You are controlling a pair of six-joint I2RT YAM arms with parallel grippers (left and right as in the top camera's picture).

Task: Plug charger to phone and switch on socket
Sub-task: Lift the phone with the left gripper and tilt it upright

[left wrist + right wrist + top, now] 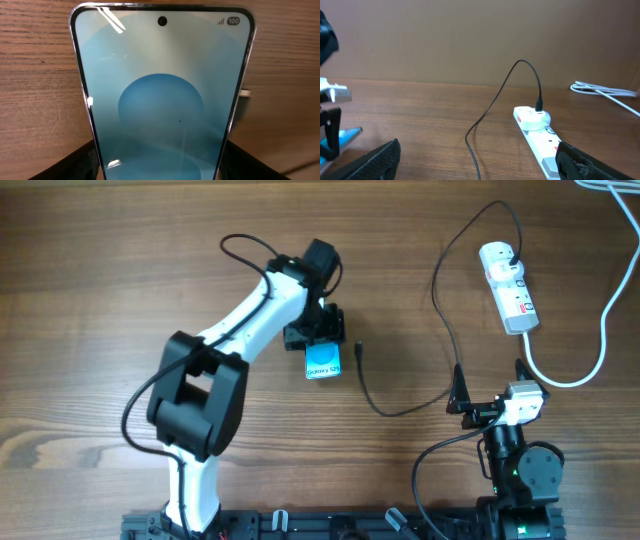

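The phone (322, 362) is held tilted, screen up, above the table's middle, and its teal-and-white screen fills the left wrist view (162, 100). My left gripper (318, 332) is shut on its far end, with a black finger against each long edge (160, 172). The charger, a thin black cable (445, 330), runs from a white plug on the socket (508, 285) down to its connector tip (358, 351), which lies on the wood just right of the phone. My right gripper (490, 385) is open and empty, and the cable (485, 120) and socket (540, 135) lie ahead of it (480, 167).
The socket's thick white cord (600, 330) loops along the right edge of the table and off the top right corner. It also shows in the right wrist view (605, 91). The left arm's white body (230, 350) stretches across the table's left centre.
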